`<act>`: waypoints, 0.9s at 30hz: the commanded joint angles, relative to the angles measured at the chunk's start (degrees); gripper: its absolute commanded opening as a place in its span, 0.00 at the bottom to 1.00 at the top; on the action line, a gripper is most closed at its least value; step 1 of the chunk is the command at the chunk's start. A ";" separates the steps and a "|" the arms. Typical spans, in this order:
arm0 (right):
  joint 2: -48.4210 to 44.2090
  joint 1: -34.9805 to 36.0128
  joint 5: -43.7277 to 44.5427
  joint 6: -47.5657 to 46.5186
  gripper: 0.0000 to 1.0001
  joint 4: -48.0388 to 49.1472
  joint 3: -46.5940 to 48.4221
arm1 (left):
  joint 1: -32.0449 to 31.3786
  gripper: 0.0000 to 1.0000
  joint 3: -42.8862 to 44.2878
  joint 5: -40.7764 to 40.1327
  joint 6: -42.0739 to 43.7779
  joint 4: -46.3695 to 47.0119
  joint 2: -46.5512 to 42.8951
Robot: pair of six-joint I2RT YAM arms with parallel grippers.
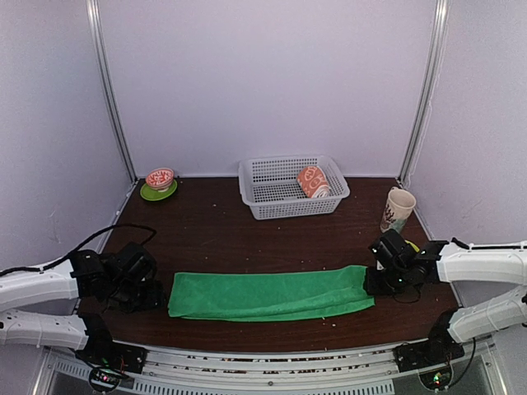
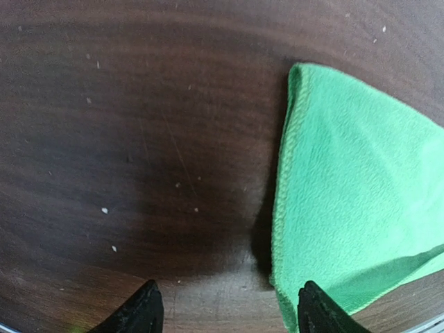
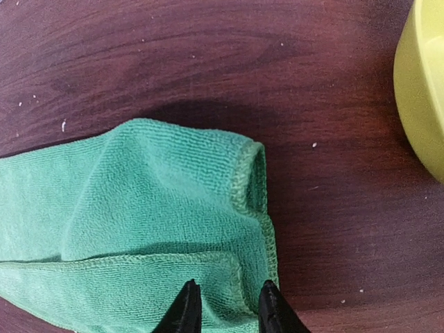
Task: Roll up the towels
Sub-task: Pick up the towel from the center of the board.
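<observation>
Across near half of dark wood table [image 1: 214, 226]: green plush towel [image 1: 268, 295], folded to long flat strip, long axis left-right, lying between both arms. White lattice basket [image 1: 292, 206] at back holds peach bunny towel [image 1: 313, 181], rolled. Right gripper [image 3: 227, 295] over strip's right hemmed corner, jaws narrow, astride hem, no pinch I can see. Left gripper [image 2: 225, 295] just off left end, jaws wide, empty. I judge right arm nearer.

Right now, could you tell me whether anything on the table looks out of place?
Nothing is spilled or broken. The green towel is bunched at its right end, with its folded layers uneven, and pale specks dot the table.
</observation>
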 commanded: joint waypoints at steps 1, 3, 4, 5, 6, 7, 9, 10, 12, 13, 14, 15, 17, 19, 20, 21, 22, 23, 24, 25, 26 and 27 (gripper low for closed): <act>-0.02 -0.44 -0.60 -0.12 0.25 2.06 -0.80 | -0.25 0.68 -1.55 3.18 -1.92 2.72 -0.40; -0.98 -0.45 -0.27 -0.05 0.19 2.01 -1.00 | -0.25 0.68 -1.71 3.21 -2.16 2.55 -0.72; -1.53 -0.44 -0.14 -0.04 0.15 2.02 -1.21 | -0.23 0.68 -1.81 3.21 -2.38 2.59 -0.99; -2.05 -0.52 -0.12 -0.04 0.11 2.12 -1.40 | -0.28 0.68 -1.90 3.25 -2.53 2.62 -1.23; -2.35 -0.52 -0.12 -0.04 0.08 2.17 -1.62 | -0.22 0.68 -2.03 3.21 -2.65 2.67 -1.39; -2.46 -0.45 -0.20 -0.10 0.03 2.06 -1.64 | -0.23 0.68 -2.12 3.21 -2.79 2.73 -1.48; -2.24 -0.50 -0.13 -0.29 0.00 1.47 -1.53 | -0.24 0.68 -2.30 3.21 -3.01 2.91 -1.40; -2.27 -0.46 0.06 -0.42 0.00 1.25 -1.49 | -0.24 0.68 -2.39 3.35 -3.13 3.07 -1.26; -2.96 -0.47 0.43 -0.27 0.00 0.95 -1.71 | -0.21 0.68 -2.64 3.80 -3.23 3.72 -0.91; -3.44 -0.52 0.49 -0.21 0.00 0.89 -1.78 | -0.21 0.68 -2.76 4.13 -3.47 4.11 -0.65; -3.95 -0.44 0.49 -0.28 0.00 0.78 -1.76 | -0.26 0.68 -2.93 4.48 -3.62 4.64 -0.51; -4.40 -0.47 0.61 -0.31 0.00 0.44 -1.67 | -0.22 0.67 -3.10 4.89 -3.68 5.07 -0.35; -5.51 -0.45 0.69 -0.32 0.00 0.09 -1.66 | -0.21 0.65 -3.47 5.55 -4.03 6.14 -0.24; -6.05 -0.47 0.69 -0.32 0.00 -0.15 -1.66 | -0.23 0.60 -3.80 6.15 -4.15 7.05 -0.19; -6.20 -0.48 0.75 -0.38 0.00 -0.34 -1.59 | -0.26 0.58 -3.98 6.38 -4.30 7.35 -0.15; -6.30 -0.52 0.80 -0.36 0.00 -0.56 -1.51 | -0.22 0.56 -4.13 6.59 -4.30 7.55 -0.13; -6.37 -0.47 0.84 -0.39 0.00 -0.63 -1.48 | -0.23 0.54 -4.19 6.84 -4.33 7.75 0.01; -6.40 -0.48 0.84 -0.52 0.00 -0.64 -1.46 | -0.21 0.52 -4.26 7.08 -4.44 7.97 0.06; -6.40 -0.48 0.85 -0.49 0.00 -0.64 -1.53 | -0.26 0.51 -4.34 7.32 -4.44 8.29 0.07; -6.40 -0.44 0.85 -0.42 0.00 -0.55 -1.63 | -0.22 0.51 -4.49 7.64 -4.50 8.68 0.09; -6.34 -0.45 0.85 -0.47 0.00 -0.48 -1.58 | -0.25 0.51 -4.58 7.93 -4.48 9.26 0.16; -6.27 -0.51 0.80 -0.47 0.00 -0.39 -1.57 | -0.26 0.51 -4.67 8.40 -4.52 9.70 0.33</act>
